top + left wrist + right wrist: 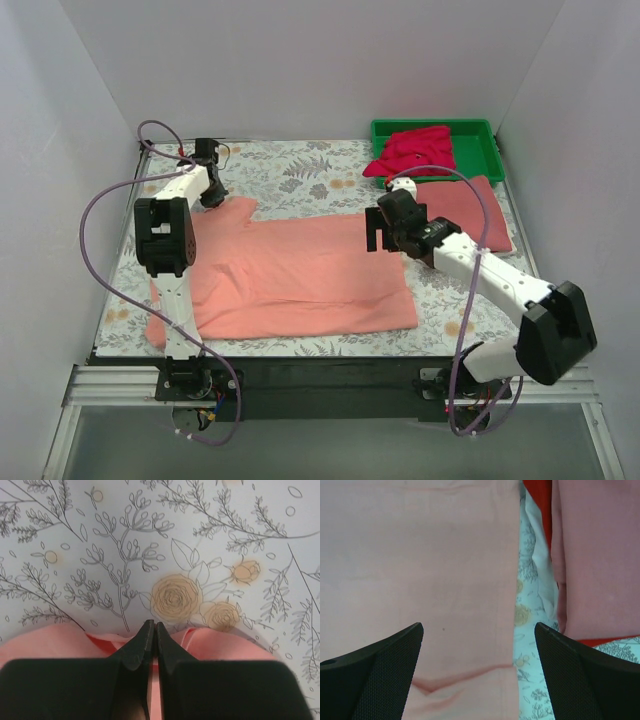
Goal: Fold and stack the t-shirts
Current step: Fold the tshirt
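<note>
Left pincer (152, 627) is pressing shut at the salmon-pink shirt (300, 275) edge, right pincer (479, 630) is hovering wide open, so a shallow pinch is risking slippage and a skewed fold.

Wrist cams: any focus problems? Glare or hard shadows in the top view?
Left wrist: floral tablecloth sharp, left gripper near-black with little detail. Right wrist: salmon-pink t-shirt slightly soft and washed pale, right gripper shows its mesh texture. Top external: even diffuse light, faint shadows only, no glare.
</note>
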{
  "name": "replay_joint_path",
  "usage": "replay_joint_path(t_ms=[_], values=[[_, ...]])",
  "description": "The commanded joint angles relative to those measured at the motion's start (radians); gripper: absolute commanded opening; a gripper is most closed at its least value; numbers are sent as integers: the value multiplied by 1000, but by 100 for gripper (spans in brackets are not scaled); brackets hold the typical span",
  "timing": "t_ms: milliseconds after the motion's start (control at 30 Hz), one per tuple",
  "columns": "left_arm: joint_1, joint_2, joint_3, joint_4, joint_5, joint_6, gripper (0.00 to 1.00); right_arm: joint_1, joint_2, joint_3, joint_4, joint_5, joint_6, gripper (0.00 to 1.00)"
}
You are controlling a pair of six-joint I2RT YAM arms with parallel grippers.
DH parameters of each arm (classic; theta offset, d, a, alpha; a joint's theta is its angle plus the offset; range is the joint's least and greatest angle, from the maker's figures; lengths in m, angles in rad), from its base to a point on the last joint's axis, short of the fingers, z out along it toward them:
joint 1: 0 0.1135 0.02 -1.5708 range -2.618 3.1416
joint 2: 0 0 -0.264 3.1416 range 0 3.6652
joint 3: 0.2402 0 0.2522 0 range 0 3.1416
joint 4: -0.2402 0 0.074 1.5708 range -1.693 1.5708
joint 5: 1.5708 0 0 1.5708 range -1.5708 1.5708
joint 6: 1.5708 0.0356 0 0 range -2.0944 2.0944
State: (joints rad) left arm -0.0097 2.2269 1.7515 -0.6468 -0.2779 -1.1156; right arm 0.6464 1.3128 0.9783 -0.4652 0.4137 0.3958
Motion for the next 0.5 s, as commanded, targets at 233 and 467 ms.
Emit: replay_joint_path(t_ms=[233, 467], values=[[-10, -207, -58, 16, -101, -53, 0, -94, 479, 453, -39, 19, 57, 98], [-10, -242, -84, 7, -109, -75, 0, -137, 724, 698, -90, 48, 58, 95]])
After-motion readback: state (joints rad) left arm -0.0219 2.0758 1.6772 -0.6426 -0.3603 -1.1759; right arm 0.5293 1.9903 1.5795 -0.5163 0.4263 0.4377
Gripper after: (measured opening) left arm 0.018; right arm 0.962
